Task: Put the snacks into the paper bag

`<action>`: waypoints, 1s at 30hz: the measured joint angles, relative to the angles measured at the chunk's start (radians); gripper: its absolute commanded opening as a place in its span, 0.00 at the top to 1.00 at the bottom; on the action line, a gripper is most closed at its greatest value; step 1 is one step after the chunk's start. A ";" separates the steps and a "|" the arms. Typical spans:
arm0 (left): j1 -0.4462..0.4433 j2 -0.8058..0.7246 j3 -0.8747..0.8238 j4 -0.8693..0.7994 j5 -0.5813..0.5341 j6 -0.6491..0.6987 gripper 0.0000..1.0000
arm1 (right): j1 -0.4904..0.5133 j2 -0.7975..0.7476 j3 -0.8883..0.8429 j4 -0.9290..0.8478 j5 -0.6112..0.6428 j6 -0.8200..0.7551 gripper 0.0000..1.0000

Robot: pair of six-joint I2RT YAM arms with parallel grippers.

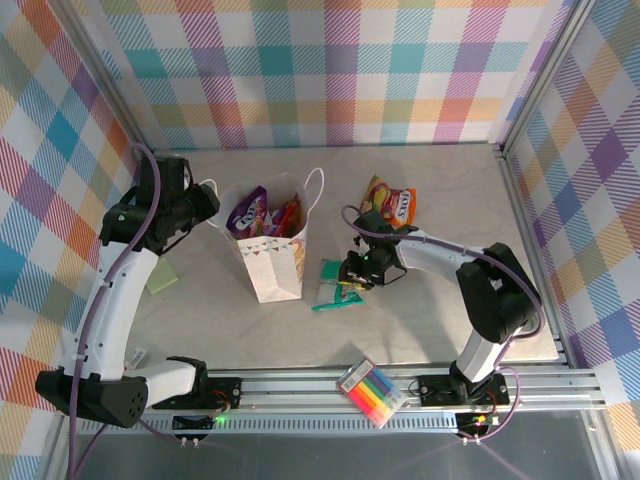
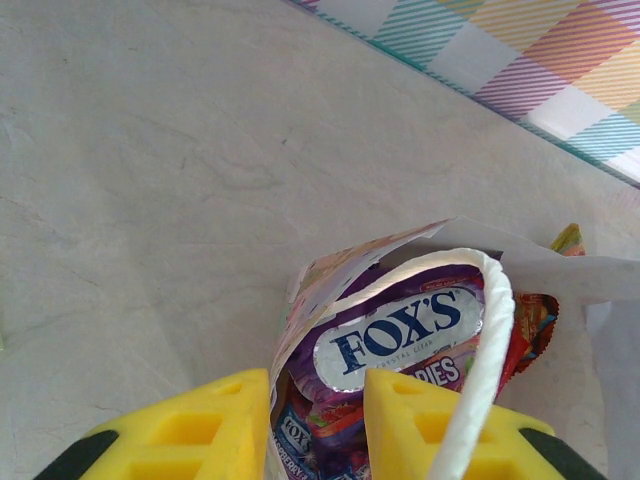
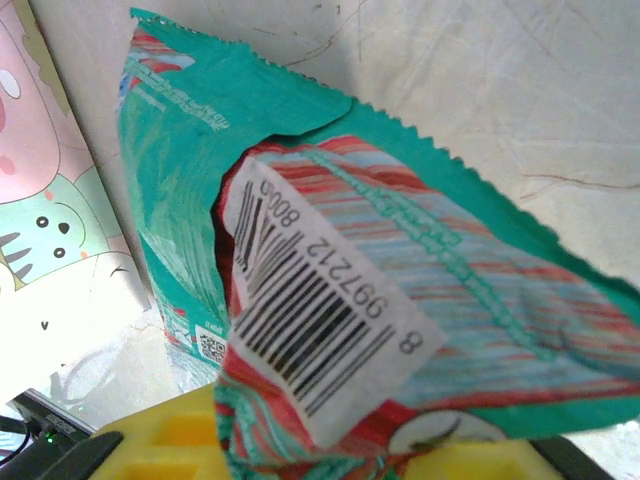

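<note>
The white paper bag (image 1: 275,262) stands upright mid-table, showing again as a printed wall (image 2: 325,280) and a pastel side (image 3: 40,230). Inside it sit a purple candy bag (image 1: 247,212) (image 2: 400,335) and a red-orange packet (image 1: 288,214) (image 2: 535,318). My left gripper (image 1: 207,200) (image 2: 316,430) is open at the bag's left rim, one finger outside the wall, the rope handle (image 2: 490,350) lying over the other. My right gripper (image 1: 352,277) (image 3: 320,455) is shut on the teal packet (image 1: 333,292) (image 3: 400,290), low beside the bag's right side. An orange packet (image 1: 392,205) lies behind it.
A flat pack of coloured marker pens (image 1: 372,393) rests on the front rail. A pale green pad (image 1: 160,280) lies under the left arm. Plaid walls close in the back and both sides.
</note>
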 measured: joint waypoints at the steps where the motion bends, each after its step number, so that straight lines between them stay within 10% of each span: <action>1: 0.000 0.000 -0.001 0.000 0.000 0.000 0.69 | 0.000 -0.005 0.001 -0.008 0.006 -0.004 0.73; 30: 0.000 0.000 -0.011 0.000 0.000 0.000 0.69 | 0.000 -0.156 0.105 -0.238 0.243 -0.126 0.80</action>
